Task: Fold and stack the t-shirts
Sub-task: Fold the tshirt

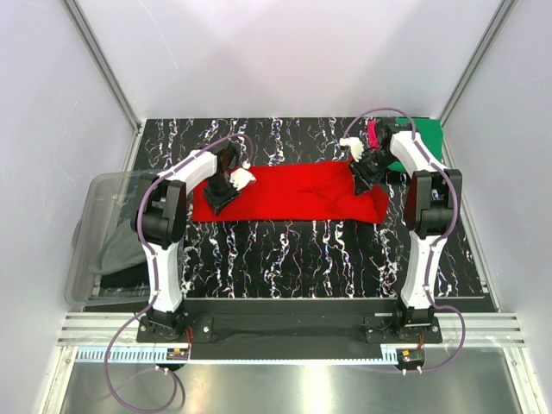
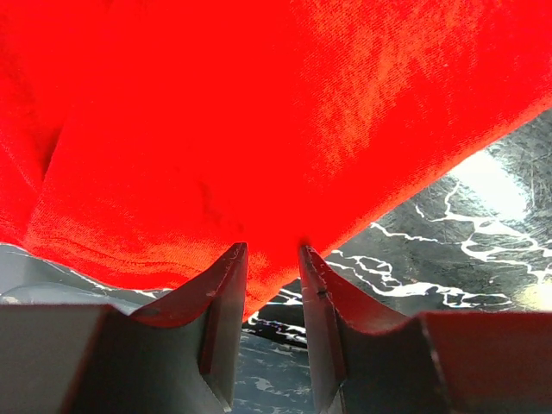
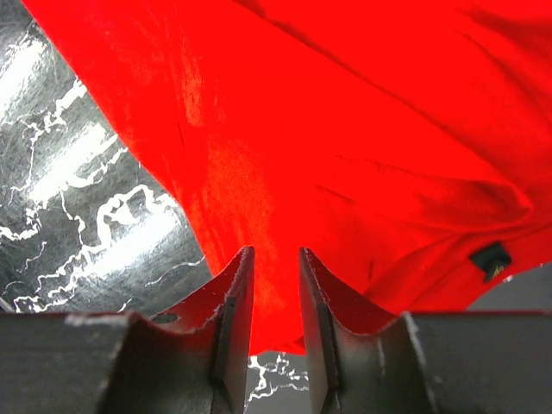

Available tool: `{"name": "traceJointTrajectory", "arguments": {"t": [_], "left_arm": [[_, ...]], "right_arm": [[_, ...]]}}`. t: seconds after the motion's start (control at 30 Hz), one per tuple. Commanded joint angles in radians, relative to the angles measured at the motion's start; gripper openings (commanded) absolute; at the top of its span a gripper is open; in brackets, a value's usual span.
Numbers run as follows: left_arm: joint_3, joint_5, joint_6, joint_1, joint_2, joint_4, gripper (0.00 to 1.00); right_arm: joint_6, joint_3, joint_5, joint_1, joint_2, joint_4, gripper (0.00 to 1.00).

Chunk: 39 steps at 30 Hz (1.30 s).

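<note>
red t-shirt [image 1: 293,194] under both open jaws

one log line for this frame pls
phase: folding | left gripper: open over red t-shirt, left end | right gripper: open over red t-shirt, right end | green t-shirt: far right corner

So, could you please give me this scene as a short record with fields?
red t-shirt: spread as a long strip across the table
left gripper: open over the shirt's left end
right gripper: open over its right end
green t-shirt: far right corner, partly hidden by the right arm
pink t-shirt: only a sliver shows
clear bin: beside the table's left edge
</note>
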Motion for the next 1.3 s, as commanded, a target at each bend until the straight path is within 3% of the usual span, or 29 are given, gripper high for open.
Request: {"name": "traceJointTrajectory", "arguments": {"t": [0.0, 0.87, 0.97, 1.13, 1.27], "left_arm": [[-0.001, 0.03, -0.019, 0.004, -0.015, 0.017, 0.35], [-0.023, 0.027, -0.021, 0.006, -0.03, 0.023, 0.35], [-0.024, 0.024, -0.019, 0.006, -0.033, 0.023, 0.35], [-0.029, 0.021, -0.018, 0.006, -0.047, 0.021, 0.35], [-0.032, 0.016, -0.013, 0.006, -0.061, 0.018, 0.35]], "right_arm": [[0.018, 0.048, -0.02, 0.026, 0.015, 0.009, 0.33], [0.102, 0.134, 0.009, 0.097, 0.141, 0.116, 0.34], [0.139, 0.217, 0.008, 0.112, 0.183, 0.138, 0.34], [0.217, 0.529, 0.014, 0.144, 0.296, 0.144, 0.34], [0.202, 0.61, 0.035, 0.18, 0.259, 0.168, 0.35]]}}
